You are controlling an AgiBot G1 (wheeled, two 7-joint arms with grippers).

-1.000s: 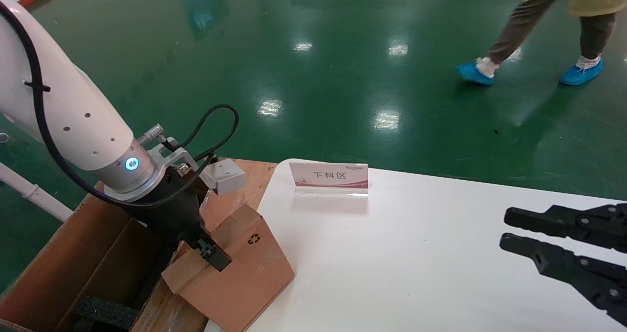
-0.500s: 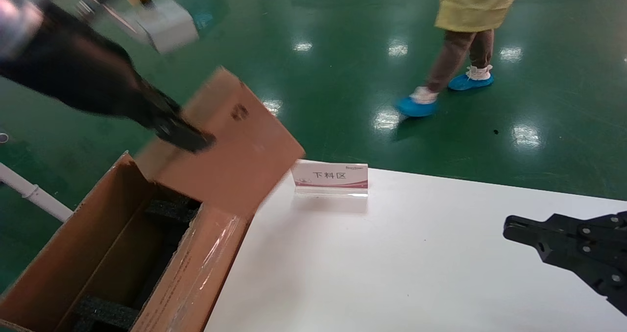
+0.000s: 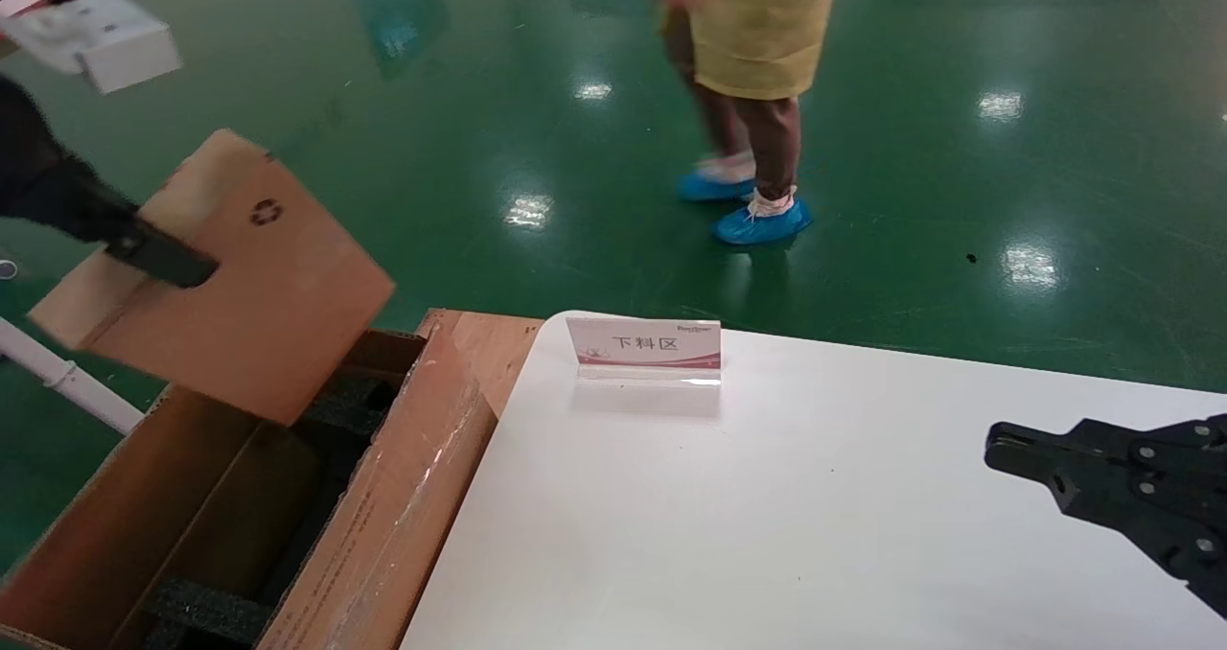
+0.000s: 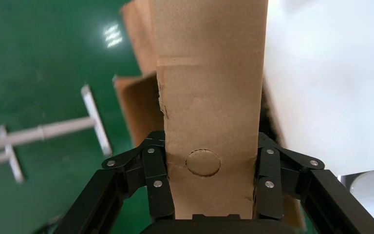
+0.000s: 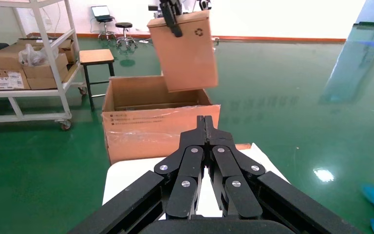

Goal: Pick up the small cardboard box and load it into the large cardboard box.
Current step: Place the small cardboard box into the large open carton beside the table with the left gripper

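The small cardboard box, flat and brown with a recycling symbol near its top corner, hangs tilted in the air over the far end of the large cardboard box. My left gripper is shut on its upper edge. In the left wrist view the fingers press both faces of the small cardboard box. The large cardboard box is open, with black foam inside. My right gripper hovers shut over the table's right side. From the right wrist, the small cardboard box hangs above the large cardboard box.
A white table with a small sign card stands right of the carton. A person in a yellow gown walks on the green floor behind. A shelf cart and a stool stand beyond the carton.
My left gripper lifted the small box from the table's left edge, then carried it left above the carton. My right gripper closed. The person walked left.
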